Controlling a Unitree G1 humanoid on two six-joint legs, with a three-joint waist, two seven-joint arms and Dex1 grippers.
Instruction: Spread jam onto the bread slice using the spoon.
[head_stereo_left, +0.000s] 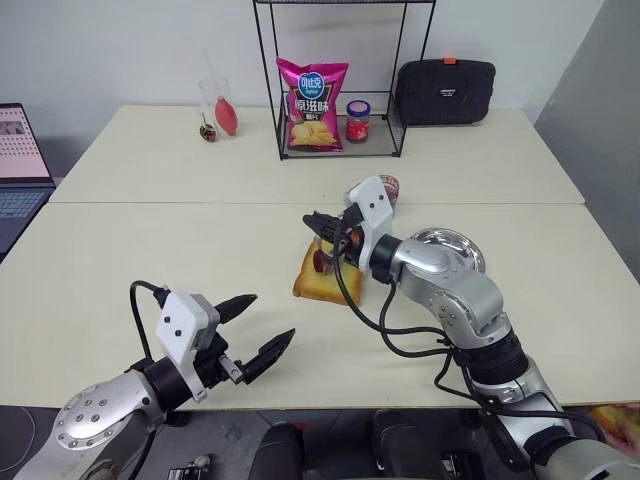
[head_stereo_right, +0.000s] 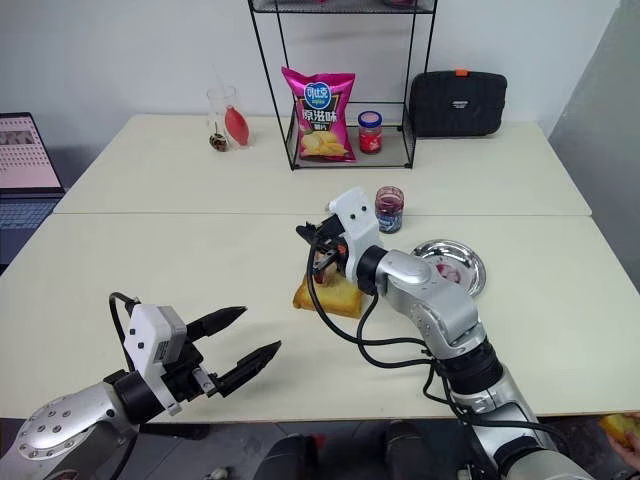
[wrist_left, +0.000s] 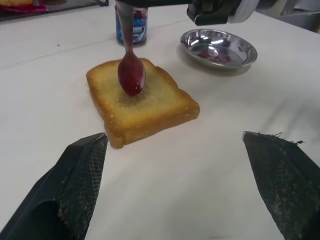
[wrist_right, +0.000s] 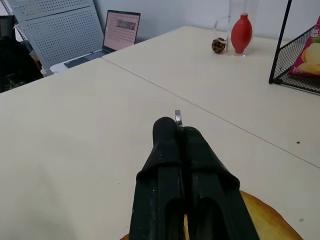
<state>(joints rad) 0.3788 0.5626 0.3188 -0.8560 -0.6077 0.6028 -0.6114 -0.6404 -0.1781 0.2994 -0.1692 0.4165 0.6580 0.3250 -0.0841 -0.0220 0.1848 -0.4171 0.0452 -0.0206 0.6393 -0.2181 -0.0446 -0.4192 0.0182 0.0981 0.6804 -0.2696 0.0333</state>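
Observation:
The bread slice lies flat on the table, golden-crusted. My right gripper hovers just over its far edge, shut on the spoon. The spoon hangs bowl-down, its bowl coated in dark red jam and resting on or just above the middle of the bread. The spoon's handle tip pokes out between the shut fingers. The jam jar stands behind the bread. My left gripper is open and holds nothing. It sits near the table's front edge, pointing toward the bread.
A round steel dish with jam smears sits right of the bread. At the back, a wire rack holds a pink crisps bag and a blue-lidded jar. A black case, a glass and a laptop stand further off.

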